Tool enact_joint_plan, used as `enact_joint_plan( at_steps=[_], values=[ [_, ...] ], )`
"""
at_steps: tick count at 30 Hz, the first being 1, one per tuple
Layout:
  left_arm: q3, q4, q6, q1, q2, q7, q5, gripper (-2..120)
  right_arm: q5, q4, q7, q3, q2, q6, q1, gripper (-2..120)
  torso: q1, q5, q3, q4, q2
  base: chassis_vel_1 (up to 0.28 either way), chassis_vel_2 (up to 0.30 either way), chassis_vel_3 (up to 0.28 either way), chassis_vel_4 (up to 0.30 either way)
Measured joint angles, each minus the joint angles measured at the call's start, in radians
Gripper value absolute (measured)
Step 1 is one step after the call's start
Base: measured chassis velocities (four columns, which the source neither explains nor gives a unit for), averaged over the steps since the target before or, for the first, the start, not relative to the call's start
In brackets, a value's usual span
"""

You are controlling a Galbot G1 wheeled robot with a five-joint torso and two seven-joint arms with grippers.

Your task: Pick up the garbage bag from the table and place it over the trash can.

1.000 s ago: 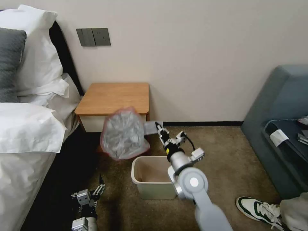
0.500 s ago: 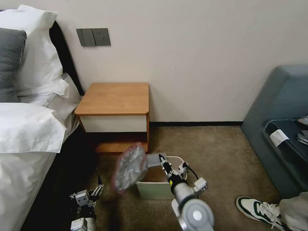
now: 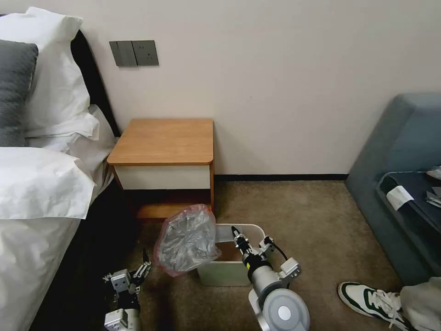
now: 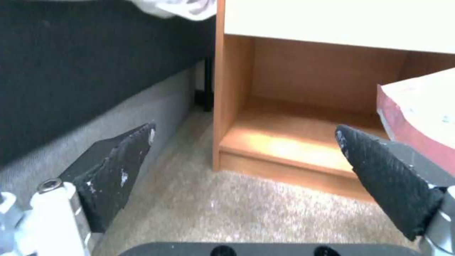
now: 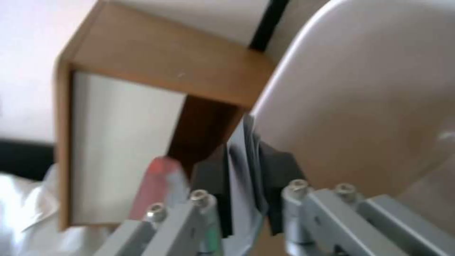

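The garbage bag [image 3: 188, 240], crinkled grey plastic with a pinkish-red edge, hangs against the near-left corner of the cream trash can [image 3: 222, 275] on the carpet. My right gripper [image 3: 235, 231] is just over the can's opening, starting to open around a grey strip of the bag [image 5: 242, 167]. In the right wrist view the can's inner wall [image 5: 369, 106] lies right beside the fingers. The wooden table [image 3: 165, 140] stands behind the can against the wall, its top bare. My left gripper [image 3: 145, 266] is low near the floor, left of the bag, open [image 4: 244, 128], facing the table's lower shelf [image 4: 294, 142].
A bed with white bedding [image 3: 41, 184] fills the left side. A blue-grey sofa [image 3: 404, 138] and a dark table [image 3: 413, 193] with papers stand at the right. A person's shoe [image 3: 367, 299] rests on the carpet at the front right.
My right gripper has carried the bag down from in front of the table's drawer to the can's rim. The bag now hangs by the can's left side. The left arm barely moved.
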Motion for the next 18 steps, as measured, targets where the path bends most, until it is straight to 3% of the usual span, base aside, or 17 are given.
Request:
enact_joint_plan(
  at_steps=[3,10,13,16,17,18],
  values=[
    [0.003,-0.032,0.016,0.001,0.012,0.0,-0.012,100,-0.025,0.014,0.03,0.025,-0.015,-0.008,-0.012,36,0.0,0.0,0.0,0.0,0.0,0.0,0.0,0.0,0.0],
    [0.012,-0.082,0.033,0.009,0.025,-0.005,-0.025,100,-0.076,0.058,0.045,0.054,-0.02,-0.005,-0.031,57,0.0,-0.0001,0.0,0.0,0.0,0.0,0.0,0.0,0.0],
    [0.02,-0.143,0.061,0.026,0.041,-0.006,-0.055,100,-0.103,0.083,0.037,0.078,-0.029,0.01,-0.038,68,0.0,-0.0001,0.0,0.0,0.0,0.0,0.0,0.0,0.0],
    [0.027,-0.24,0.102,0.047,0.073,0.032,-0.148,100,-0.141,0.098,0.025,0.102,-0.045,0.049,-0.044,81,0.0,0.0,0.0,0.0,0.0,0.0,0.0,0.0,0.0],
    [0.033,-0.289,0.121,0.058,0.093,0.067,-0.229,100,-0.158,0.101,0.023,0.11,-0.051,0.066,-0.05,86,0.0,0.0,0.0,-0.0001,0.0,0.0,0.0,0.0,0.0],
    [0.033,-0.289,0.121,0.058,0.093,0.067,-0.229,100,-0.158,0.101,0.023,0.11,-0.051,0.066,-0.05,86,0.0,0.0,0.0,-0.0001,0.0,0.0,0.0,0.0,0.0]
  ],
)
